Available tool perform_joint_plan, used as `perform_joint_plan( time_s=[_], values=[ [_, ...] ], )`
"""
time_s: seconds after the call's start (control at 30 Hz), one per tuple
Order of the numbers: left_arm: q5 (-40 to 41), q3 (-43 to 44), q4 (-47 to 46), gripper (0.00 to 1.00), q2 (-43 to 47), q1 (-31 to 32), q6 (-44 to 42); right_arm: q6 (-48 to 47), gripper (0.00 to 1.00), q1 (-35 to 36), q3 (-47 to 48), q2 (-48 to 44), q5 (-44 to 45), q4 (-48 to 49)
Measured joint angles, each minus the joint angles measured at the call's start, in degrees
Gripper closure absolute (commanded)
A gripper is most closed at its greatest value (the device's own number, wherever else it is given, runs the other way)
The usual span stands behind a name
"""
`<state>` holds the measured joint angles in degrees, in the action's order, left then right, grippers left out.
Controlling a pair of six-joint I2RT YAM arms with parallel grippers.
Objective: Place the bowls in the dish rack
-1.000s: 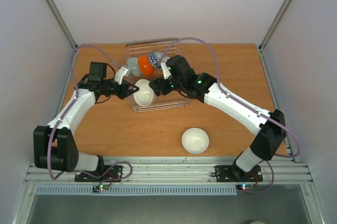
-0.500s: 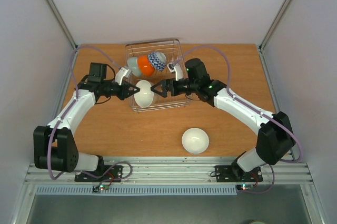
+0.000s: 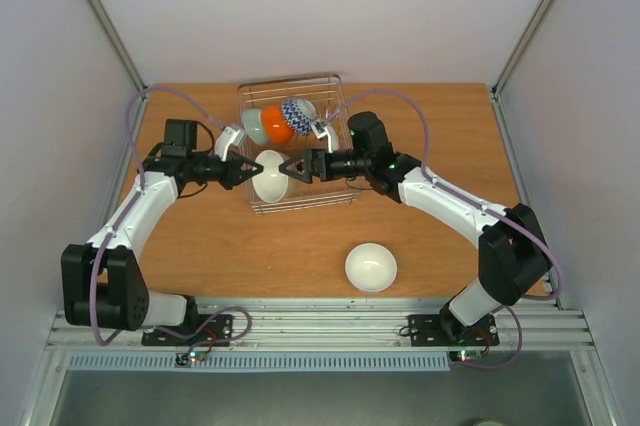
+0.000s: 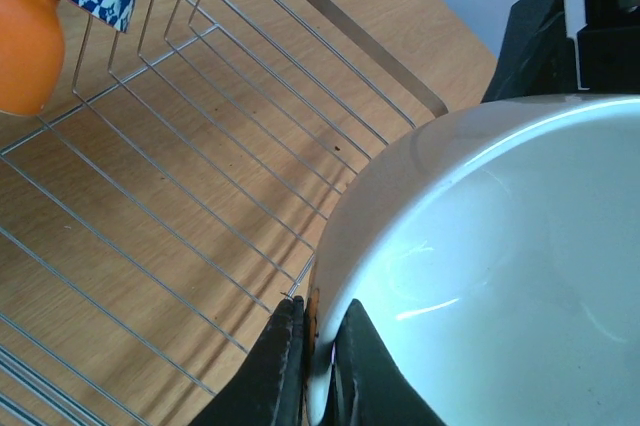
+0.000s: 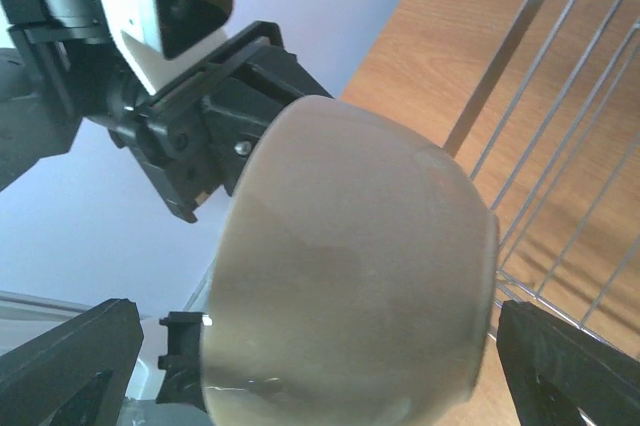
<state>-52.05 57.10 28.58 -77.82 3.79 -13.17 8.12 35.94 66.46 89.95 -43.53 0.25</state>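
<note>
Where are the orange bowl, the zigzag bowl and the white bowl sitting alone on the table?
orange bowl (image 3: pixel 277 126): top view, its rounded outside.
zigzag bowl (image 3: pixel 298 116): top view, its patterned outside.
white bowl (image 3: pixel 371 267): top view, middle of its inside.

Bright, even light, soft shadows. Left wrist: glare streaks on cream bowl (image 4: pixel 500 276), 4 o'clock; dish rack (image 4: pixel 345 26) wire shadows, 8 o'clock. Right wrist: right gripper fingers (image 5: pixel 575 371) blurred, 4 and 8 o'clock.

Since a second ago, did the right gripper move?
Yes. Right gripper swung level; its wrist shifted a little right. Tips stay beside the cream bowl.
</note>
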Motion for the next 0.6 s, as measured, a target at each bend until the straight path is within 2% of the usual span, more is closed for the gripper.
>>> perform_joint_plan(
  time_s=[0.27,0.6],
  values=[
    [-1.79,-0.02,-0.11,1.0,0.0,-0.15,-0.02,-0.57,0.02,0.0,-0.37,0.74,1.31,-1.95],
    [-2.91,-0.04,-0.11,1.0,0.0,-0.31,-0.42,1.55,0.02,0.0,-0.66,3.04,-2.58,3.23]
  ],
)
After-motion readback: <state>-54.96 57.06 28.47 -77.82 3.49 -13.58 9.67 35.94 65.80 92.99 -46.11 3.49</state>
